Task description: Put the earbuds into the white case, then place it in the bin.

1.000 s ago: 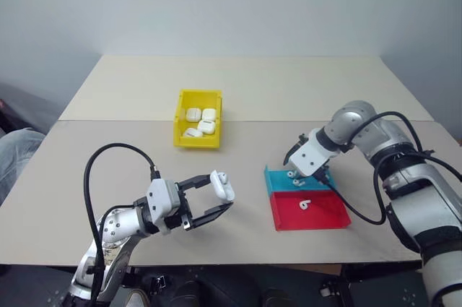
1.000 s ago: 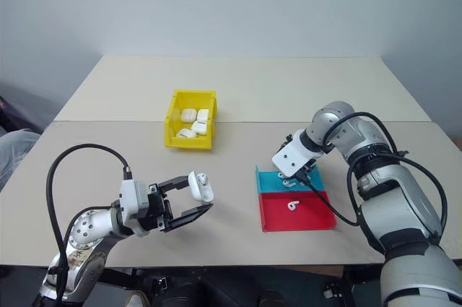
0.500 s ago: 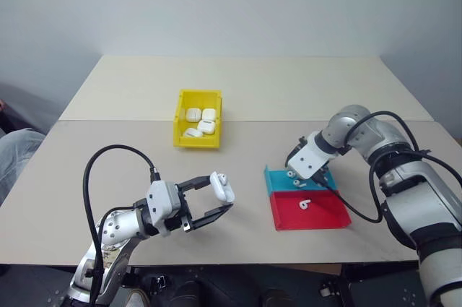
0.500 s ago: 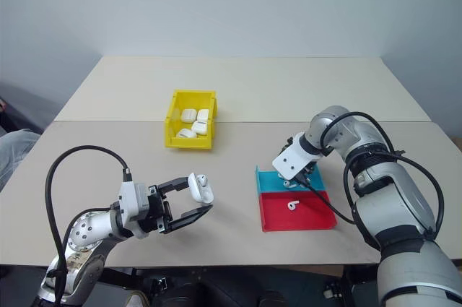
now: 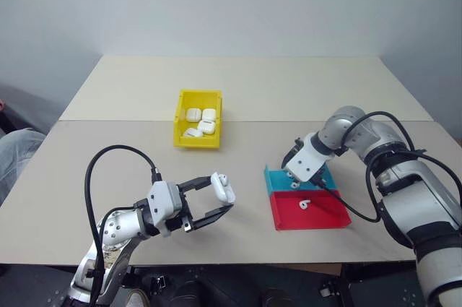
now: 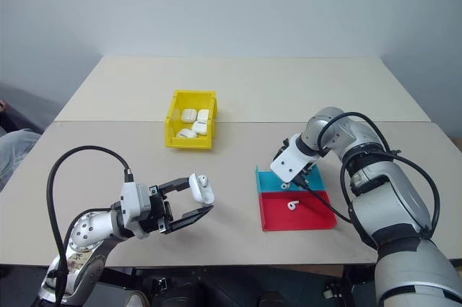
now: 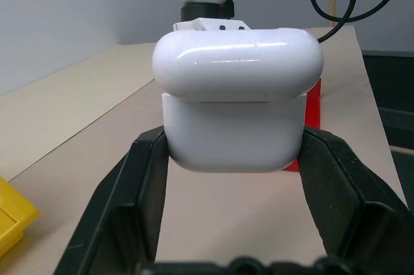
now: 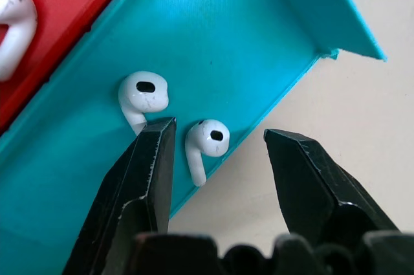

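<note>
Right wrist view: right pincer (image 8: 217, 158) has settled, jaws apart, straddling one earbud (image 8: 206, 144); left pincer (image 5: 216, 199) still clamps the white case (image 5: 223, 187).

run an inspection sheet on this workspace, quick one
surface: beige table, seam across it
job's things: white case with its lid ajar, one earbud in it; yellow bin holds several white cases; two earbuds in teal tray; one earbud in red tray
clutter: nothing seen
end effectors: left end effector shut on white case; right end effector open, astride one teal-tray earbud
cables: black cables loop along both arms
surroundings: pale wall; a person's knee at the left edge
</note>
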Available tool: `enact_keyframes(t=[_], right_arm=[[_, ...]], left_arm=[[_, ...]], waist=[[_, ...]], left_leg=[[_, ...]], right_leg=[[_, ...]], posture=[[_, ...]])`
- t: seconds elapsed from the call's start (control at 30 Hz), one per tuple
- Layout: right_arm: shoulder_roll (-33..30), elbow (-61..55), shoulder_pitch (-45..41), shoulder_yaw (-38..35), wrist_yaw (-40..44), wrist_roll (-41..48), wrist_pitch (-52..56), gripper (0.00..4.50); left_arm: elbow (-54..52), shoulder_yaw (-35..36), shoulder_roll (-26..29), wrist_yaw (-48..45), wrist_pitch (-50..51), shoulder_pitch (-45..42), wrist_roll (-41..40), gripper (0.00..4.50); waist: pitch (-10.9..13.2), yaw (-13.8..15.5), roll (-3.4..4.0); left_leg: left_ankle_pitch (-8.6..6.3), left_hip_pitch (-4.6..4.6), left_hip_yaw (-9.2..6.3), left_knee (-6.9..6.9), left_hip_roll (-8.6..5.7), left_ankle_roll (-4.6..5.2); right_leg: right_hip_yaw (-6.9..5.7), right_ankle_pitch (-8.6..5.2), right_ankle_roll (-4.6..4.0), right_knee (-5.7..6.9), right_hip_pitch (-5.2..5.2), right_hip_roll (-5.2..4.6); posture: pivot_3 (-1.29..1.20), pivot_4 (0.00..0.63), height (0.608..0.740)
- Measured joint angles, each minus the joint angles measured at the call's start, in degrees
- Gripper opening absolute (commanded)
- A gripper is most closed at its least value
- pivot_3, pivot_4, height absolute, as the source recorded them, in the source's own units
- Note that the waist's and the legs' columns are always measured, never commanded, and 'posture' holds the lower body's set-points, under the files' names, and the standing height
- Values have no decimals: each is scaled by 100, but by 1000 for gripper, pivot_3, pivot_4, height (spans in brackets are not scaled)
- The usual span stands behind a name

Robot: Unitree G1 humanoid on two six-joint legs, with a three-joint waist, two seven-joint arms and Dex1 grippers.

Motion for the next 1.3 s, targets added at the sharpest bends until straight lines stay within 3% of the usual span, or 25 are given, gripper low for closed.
enact_keyframes(t=[0.27, 0.33, 0.8, 0.87, 1.3], right_arm=[[32, 121, -71, 11, -151, -210, -10, 2645], [32, 132, -71, 11, -149, -214, -19, 2252], [35, 149, -68, 14, 23, -196, -184, 2252], [35, 152, -68, 14, 91, -192, -261, 1889], [44, 212, -62, 14, -129, -261, -293, 1889]], left_arm=[[0, -2, 0, 9, 0, 0, 14, 2729], [0, -2, 0, 21, 0, 0, 19, 2729], [2, -17, -2, 74, 0, -37, 48, 2729], [2, -18, -2, 75, 0, -46, 50, 2729], [1, -21, -4, 112, -1, -43, 100, 2729]], waist=[[-1, -1, 1], [-1, -1, 1], [0, -3, 1], [0, -4, 1], [-1, -9, 1]], left_leg=[[0, 7, 0, 1, 0, 0], [0, 10, 0, 1, 0, 0], [0, 10, 0, 1, 0, 0], [0, 10, 0, 1, 0, 0], [1, 18, 0, 1, 0, -1]], right_leg=[[0, 0, 0, 2, 5, 0], [0, 0, 0, 3, 8, 0], [1, 0, 0, 5, 7, 0], [1, 0, 0, 5, 7, 0], [1, 0, -1, 7, 13, 0]], posture=[[0, 150, 740], [0, 150, 740], [0, 150, 740], [0, 150, 740], [0, 150, 740]])
